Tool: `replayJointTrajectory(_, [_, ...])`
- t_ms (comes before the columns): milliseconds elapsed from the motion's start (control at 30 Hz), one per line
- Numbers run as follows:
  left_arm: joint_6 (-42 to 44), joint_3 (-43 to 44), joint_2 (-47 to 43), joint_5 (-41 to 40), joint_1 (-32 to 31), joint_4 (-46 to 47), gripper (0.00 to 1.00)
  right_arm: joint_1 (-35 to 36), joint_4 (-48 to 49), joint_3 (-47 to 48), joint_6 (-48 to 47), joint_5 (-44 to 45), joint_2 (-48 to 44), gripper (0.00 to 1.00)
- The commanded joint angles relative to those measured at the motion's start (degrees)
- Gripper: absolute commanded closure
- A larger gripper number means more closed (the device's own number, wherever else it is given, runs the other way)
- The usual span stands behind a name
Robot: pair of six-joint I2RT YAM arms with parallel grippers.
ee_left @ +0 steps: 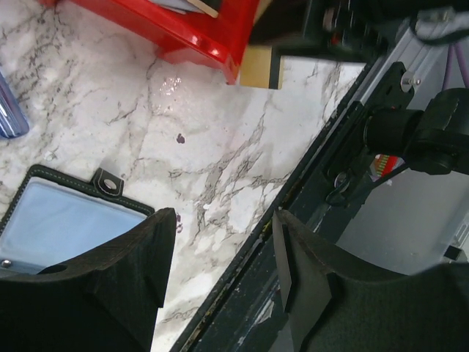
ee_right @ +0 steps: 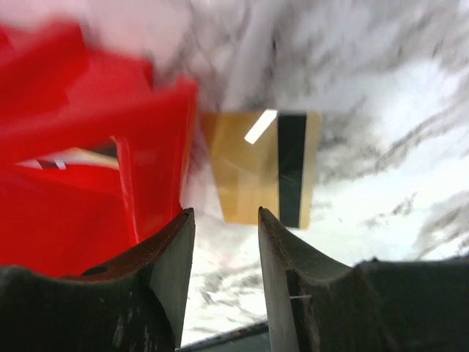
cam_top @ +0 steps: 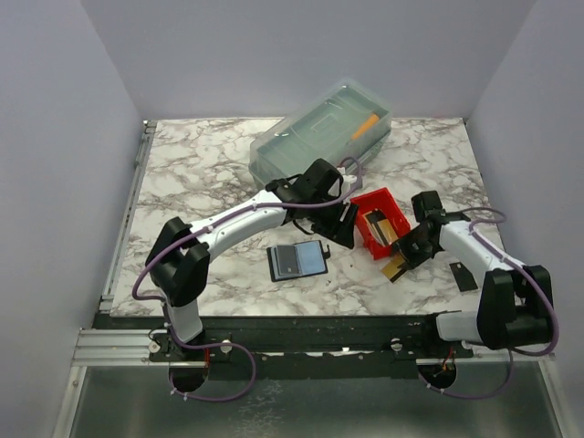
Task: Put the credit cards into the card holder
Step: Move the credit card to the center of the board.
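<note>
The card holder [cam_top: 297,262] lies open on the marble, black with a pale blue card showing in its window; it also shows in the left wrist view [ee_left: 62,220]. A gold card [cam_top: 395,267] with a black stripe lies flat just in front of the red bin, and shows in the right wrist view [ee_right: 262,174]. A dark card [cam_top: 463,276] lies to the right of it. My left gripper [cam_top: 342,226] is open and empty, above the marble right of the holder [ee_left: 222,220]. My right gripper [cam_top: 408,250] is open and empty, just short of the gold card [ee_right: 226,216].
A red bin [cam_top: 367,203] stands between the grippers with tan and dark flat pieces in it, close beside my right gripper's left finger [ee_right: 172,249]. A large clear lidded box [cam_top: 319,137] stands at the back. A shiny blue object [ee_left: 9,110] lies near the holder.
</note>
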Motion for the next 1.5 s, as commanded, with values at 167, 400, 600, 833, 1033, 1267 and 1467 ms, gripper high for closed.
replayJointTrajectory(167, [-2.5,-6.8,-6.0,2.3,0.1,1.2,0.4,-9.9,4.1,11.2,-6.2,14.3,9.0,0.55])
replayJointTrajectory(400, [-4.2,-10.6,-7.3,3.6,0.1,4.0,0.4,-10.0,4.1,8.1,-16.2,10.2,6.4,0.63])
replayJointTrajectory(600, [-7.3,-13.1,-5.8,8.4,-0.2,8.1,0.4,-9.7,9.1,1.8,-20.1,1.1,4.4,0.64])
replayJointTrajectory(833, [-9.3,-14.9,-6.4,6.6,-0.4,10.4,0.4,-3.7,7.2,-4.9,-13.0,-5.2,3.3,0.65])
replayJointTrajectory(1033, [-10.9,-16.8,-6.0,5.8,-0.4,12.2,0.4,12.0,15.3,-10.6,1.9,-17.8,-0.2,0.65])
replayJointTrajectory(1267, [-12.4,-17.8,-6.5,6.1,-0.4,12.8,0.4,6.5,2.8,-3.8,-1.2,-1.1,-3.7,0.44])
replayJointTrajectory(1467, [-12.5,-18.2,-7.7,6.5,-0.4,12.8,0.39,-5.9,2.4,-2.4,-11.2,4.9,-5.4,0.37])
